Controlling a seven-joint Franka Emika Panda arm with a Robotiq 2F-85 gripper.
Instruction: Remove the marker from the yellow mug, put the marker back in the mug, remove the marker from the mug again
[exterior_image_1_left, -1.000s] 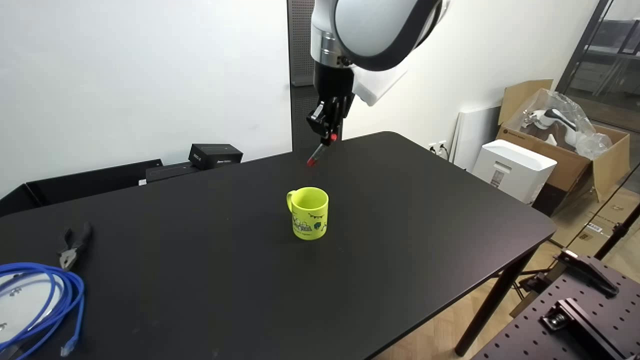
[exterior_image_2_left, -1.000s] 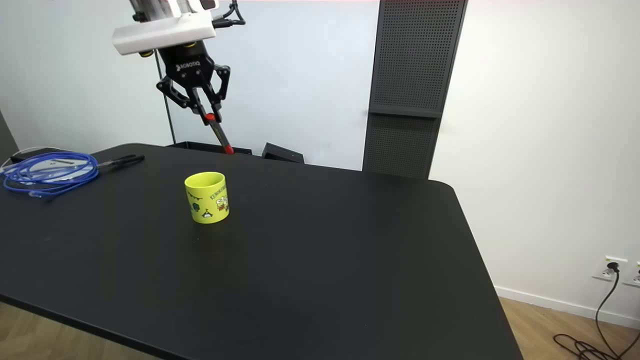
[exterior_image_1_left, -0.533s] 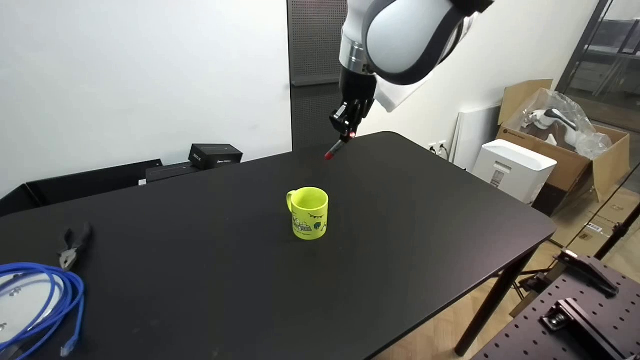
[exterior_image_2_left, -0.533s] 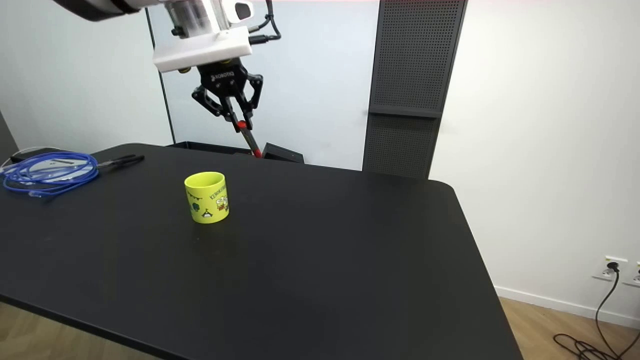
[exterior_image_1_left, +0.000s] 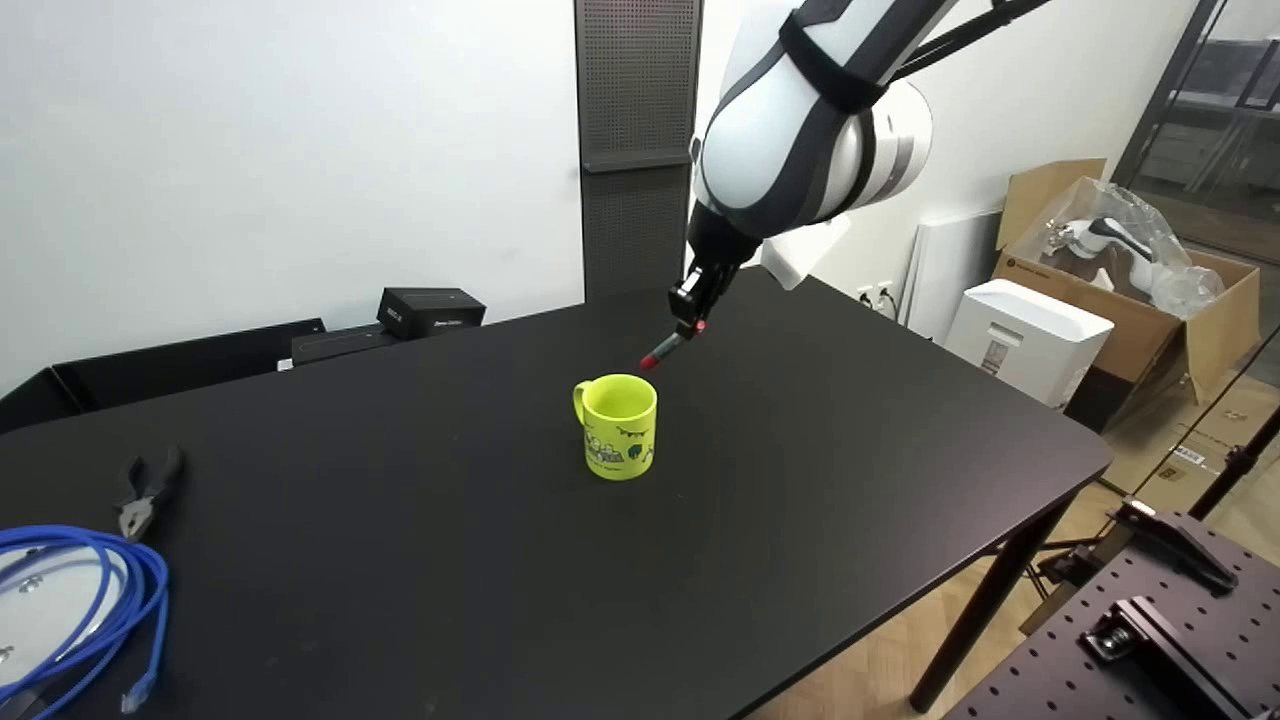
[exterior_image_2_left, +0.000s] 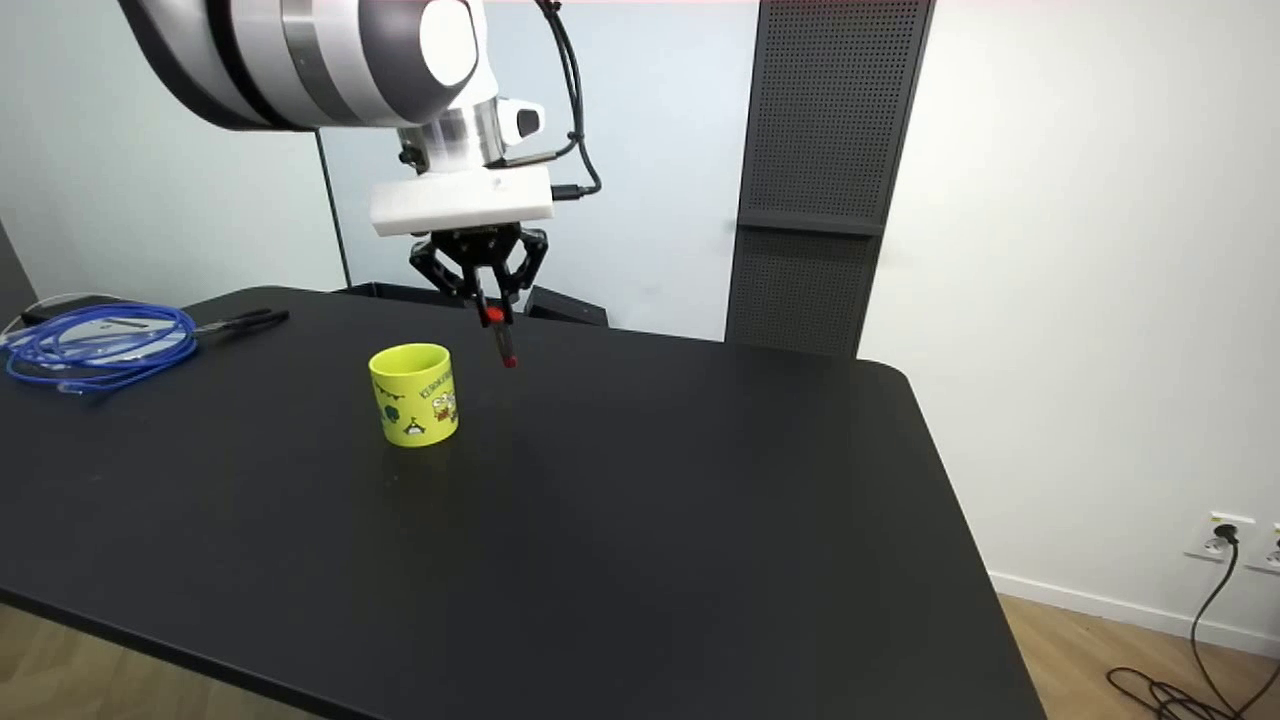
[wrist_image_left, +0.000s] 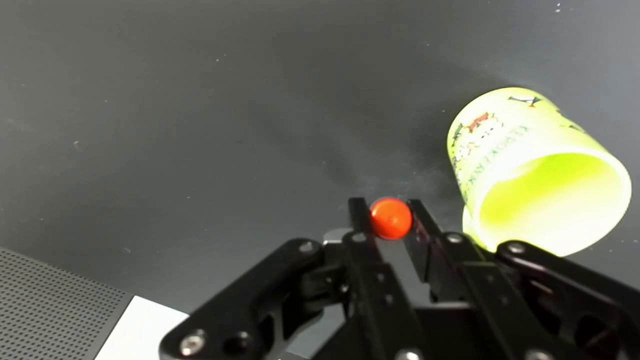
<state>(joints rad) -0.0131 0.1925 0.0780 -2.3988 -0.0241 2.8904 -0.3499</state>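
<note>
Clamped at the tips of the Robotiq gripper (wrist_image_left: 390, 218), just below and right of centre in the wrist view, on the upper red end of the marker (exterior_image_2_left: 503, 342). Held outside the yellow mug (exterior_image_2_left: 415, 405), to the right of its rim and apart from it in an exterior view; hard to say how high above the tabletop (exterior_image_2_left: 720, 520). Probably at a removal already made, first or final; impossible to tell which from this alone. If the first, calls for swinging across to the open mouth, tipping the marker nearer upright and lowering it without knocking the rim; if the final, for laying it down beside. Slim and cylindrical as to the marker, with a greyish barrel, maybe translucent, between red ends. Straight-walled and smooth as to the mug, upright in both exterior views and at right in the wrist view, with a looped handle and printed figures on bright yellow-green, likely ceramic or plastic. Flat and matte black beneath, with pale specks. Farther off, at lower left in an exterior view, shows slick blue loops of Ethernet cable (exterior_image_1_left: 155, 580) and, just above, pliers (exterior_image_1_left: 152, 490) with dark grips and bare metal at the head.
</note>
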